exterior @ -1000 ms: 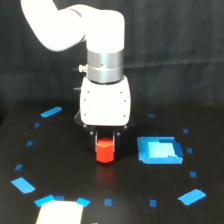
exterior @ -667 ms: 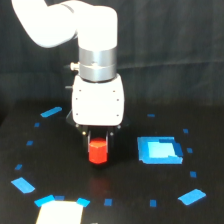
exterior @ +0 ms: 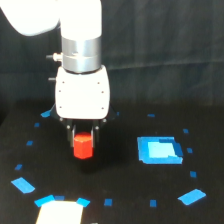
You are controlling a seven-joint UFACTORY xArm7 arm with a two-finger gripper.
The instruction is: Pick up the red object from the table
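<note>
Seemingly clamped in the gripper [exterior: 83, 142], the red object [exterior: 83, 145] looks stubby, orange-red, faceted.

Gripper [exterior: 83, 139] points straight down, its dark fingers closed on either side of the red object [exterior: 83, 145]. The black table [exterior: 115, 185] carries scattered blue tape marks and a blue square pad [exterior: 159, 150] on the exterior view's right. A white sheet [exterior: 59, 213] lies at the bottom edge.

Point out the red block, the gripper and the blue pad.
red block [exterior: 83, 145]: exterior view, front face.
gripper [exterior: 83, 136]: exterior view, between the fingertips.
blue pad [exterior: 159, 150]: exterior view, centre of top.
</note>
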